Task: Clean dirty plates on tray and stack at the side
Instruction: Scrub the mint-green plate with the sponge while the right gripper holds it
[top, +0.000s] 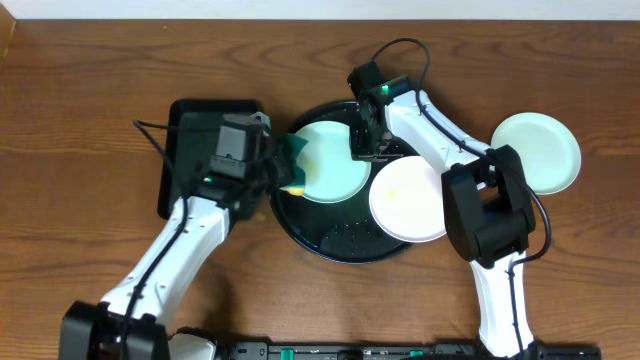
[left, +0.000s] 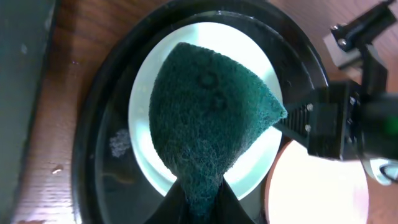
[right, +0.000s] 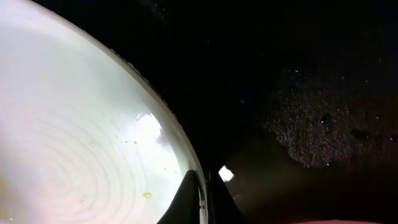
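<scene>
Your dark-brown wood-grain worktop (top: 80, 120) carries: large round black tray (top: 340, 245), centre; rectangular black tray (top: 185, 150) just left; pale mint round plate (top: 335, 165) inside the round tray; white round plate (top: 408, 200) overlapping its right rim; second mint plate (top: 540, 150) apart, far right. Left tool (left: 202, 205) grips a teal scouring sponge (left: 208, 124) over the tray's plate; right tool (right: 200, 199), narrow, pinches that plate's rim.
</scene>
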